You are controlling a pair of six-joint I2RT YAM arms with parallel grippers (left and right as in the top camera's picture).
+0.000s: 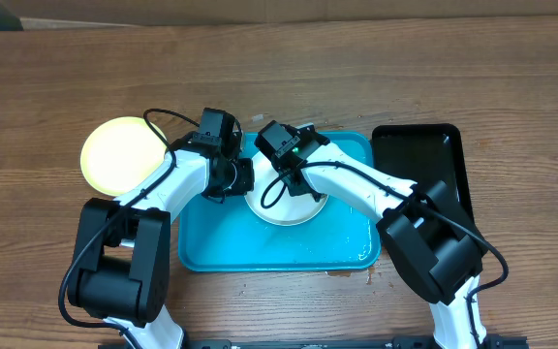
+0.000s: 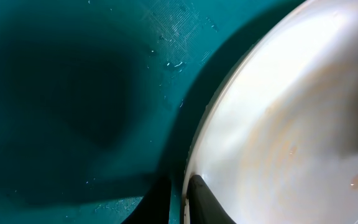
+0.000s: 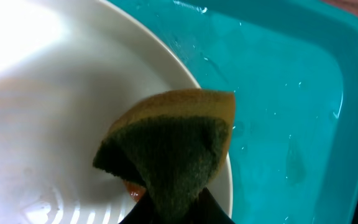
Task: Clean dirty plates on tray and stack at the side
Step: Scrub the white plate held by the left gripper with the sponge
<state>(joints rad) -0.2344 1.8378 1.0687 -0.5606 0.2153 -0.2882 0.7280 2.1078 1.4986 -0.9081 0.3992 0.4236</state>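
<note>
A white plate (image 1: 289,206) lies on the turquoise tray (image 1: 221,242). My left gripper (image 1: 240,177) is shut on the plate's left rim; in the left wrist view its fingers (image 2: 185,202) pinch the edge of the white plate (image 2: 291,124) over the tray (image 2: 73,93). My right gripper (image 1: 277,145) is shut on a yellow sponge with a dark green scrub face (image 3: 173,149), pressed on the white plate (image 3: 42,112) over an orange-brown smear (image 3: 132,188). A pale yellow-green plate (image 1: 119,153) lies on the table left of the tray. A third plate does not show.
A narrower black tray (image 1: 424,160) lies to the right of the turquoise tray. Water drops lie on the turquoise tray floor (image 3: 278,93). Wooden table (image 1: 66,68) surrounds everything.
</note>
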